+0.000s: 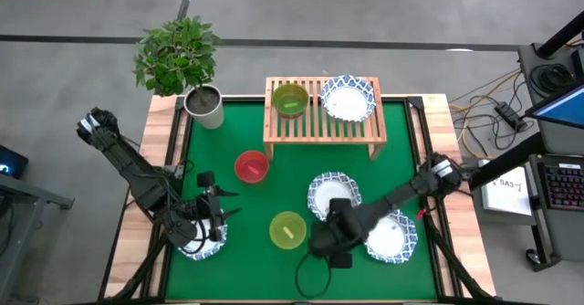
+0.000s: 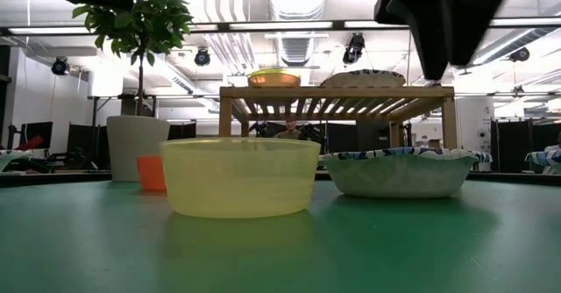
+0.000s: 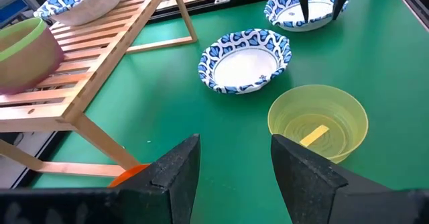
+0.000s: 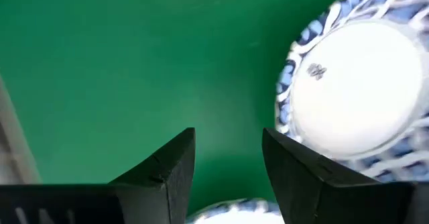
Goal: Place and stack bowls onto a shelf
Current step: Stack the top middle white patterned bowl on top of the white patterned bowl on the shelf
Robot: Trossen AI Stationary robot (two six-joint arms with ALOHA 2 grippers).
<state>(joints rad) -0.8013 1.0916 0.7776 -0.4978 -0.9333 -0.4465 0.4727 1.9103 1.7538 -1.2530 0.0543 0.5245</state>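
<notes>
- On the low light-wood slatted shelf (image 1: pixel 324 122), one green plastic bowl (image 1: pixel 290 99) and one blue-rimmed white bowl (image 1: pixel 348 98) already sat.
- Five bowls remained on the green bench (image 1: pixel 274 195); the left end effector (image 1: pixel 212 215) and right end effector (image 1: pixel 326 235) both gaped partly open, empty.

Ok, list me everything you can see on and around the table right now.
Blue-rimmed white bowls: four; one on shelf, one mid-mat, one near right, one under left gripper.
Plain bowls: green on shelf, red on mat, yellow-green near middle.
Shelf: one, light wood, far side.
Plant pot: one, grey, far left corner.
Mat: green.
Left gripper: jaws open, near left.
Right gripper: jaws open, between two patterned bowls.
</notes>
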